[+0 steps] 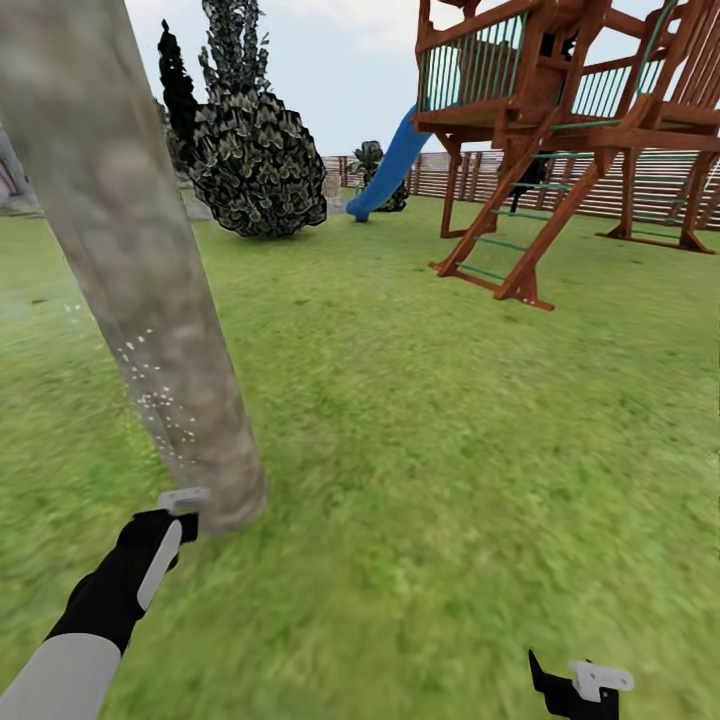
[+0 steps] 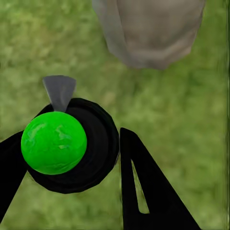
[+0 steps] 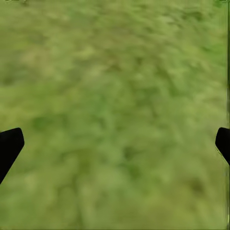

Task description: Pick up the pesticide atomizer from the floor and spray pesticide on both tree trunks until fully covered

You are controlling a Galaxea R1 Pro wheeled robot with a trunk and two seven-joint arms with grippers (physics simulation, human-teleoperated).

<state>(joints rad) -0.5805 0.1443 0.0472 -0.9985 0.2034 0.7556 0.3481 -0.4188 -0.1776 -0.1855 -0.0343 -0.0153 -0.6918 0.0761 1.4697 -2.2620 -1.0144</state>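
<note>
Lawn point(image 1: 450, 450) is stretching everywhere, and the leaning tree trunk point(image 1: 130, 260) is showing just a few white specks, so coverage could end up patchy if the nozzle drifts. Left gripper point(image 2: 72, 158) is clamping the pesticide atomizer point(image 2: 54, 142) just short of the trunk's base, while the right gripper point(image 3: 115, 143) is hanging spread wide over grass.

The lawn point(image 1: 430, 430) is a wide, mottled green stretch of grass running back to a reddish-brown slatted fence point(image 1: 600, 185) along its far edge. A thick grey-brown tree trunk point(image 1: 150, 300) rises from the near left part, leaning, flecked with small white specks. A round dark bush point(image 1: 258, 165) sits toward the far left. At the far right stands a wooden play tower point(image 1: 570, 130) with a blue slide point(image 1: 390, 165).
</note>
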